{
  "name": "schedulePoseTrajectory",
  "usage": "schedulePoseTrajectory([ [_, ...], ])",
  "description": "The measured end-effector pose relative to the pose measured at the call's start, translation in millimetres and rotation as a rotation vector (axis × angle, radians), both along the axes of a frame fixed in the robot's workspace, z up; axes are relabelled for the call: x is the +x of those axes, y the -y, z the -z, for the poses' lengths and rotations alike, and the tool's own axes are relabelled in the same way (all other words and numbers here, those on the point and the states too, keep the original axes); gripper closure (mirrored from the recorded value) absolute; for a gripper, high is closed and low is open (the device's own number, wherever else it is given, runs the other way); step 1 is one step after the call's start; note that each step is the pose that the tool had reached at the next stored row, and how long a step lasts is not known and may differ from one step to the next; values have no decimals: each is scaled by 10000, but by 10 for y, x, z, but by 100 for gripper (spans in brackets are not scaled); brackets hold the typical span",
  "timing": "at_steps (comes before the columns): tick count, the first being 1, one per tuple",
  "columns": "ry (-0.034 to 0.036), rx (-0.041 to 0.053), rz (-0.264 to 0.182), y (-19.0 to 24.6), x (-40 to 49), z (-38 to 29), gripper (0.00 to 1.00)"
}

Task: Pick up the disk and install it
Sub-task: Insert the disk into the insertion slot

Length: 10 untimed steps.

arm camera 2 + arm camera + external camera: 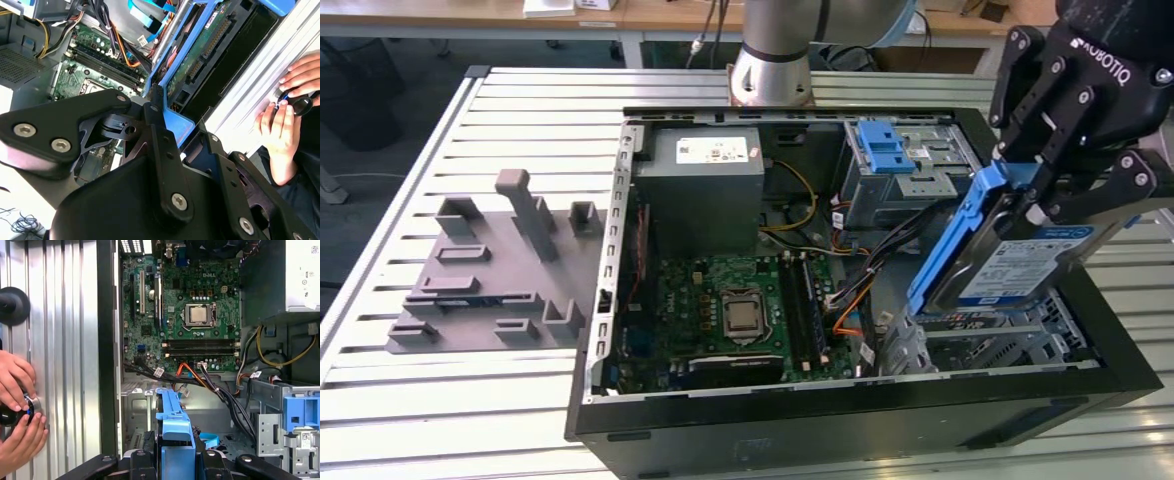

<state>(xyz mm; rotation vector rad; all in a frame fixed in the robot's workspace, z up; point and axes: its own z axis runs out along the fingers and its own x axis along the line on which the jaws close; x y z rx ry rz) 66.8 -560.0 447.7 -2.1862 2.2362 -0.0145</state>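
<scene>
The disk (1017, 262), a silver drive with a blue-and-white label in a blue plastic carrier, hangs tilted above the exterior view's right part of the open computer case (854, 405). My gripper (1067, 200) is shut on its upper end. In the second wrist view the disk's green circuit underside (200, 55) and blue carrier (172, 120) run out from between the black fingers (159, 135). The first wrist view has the carrier's blue edge (175, 432) pointing into the case, over a metal bay (145, 405).
Inside the case lie the motherboard (734, 310), a grey power supply box (707, 170), bundled cables (854, 270) and a grey cage with a blue latch (894, 150). A grey fixture (494, 270) sits on the slatted table. A person's hands (15, 390) work a black knob beside the case.
</scene>
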Motion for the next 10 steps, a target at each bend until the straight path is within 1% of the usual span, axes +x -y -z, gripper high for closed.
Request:
schedulePoseTrajectory([
  [10,0,1,0,0,44,20,63],
])
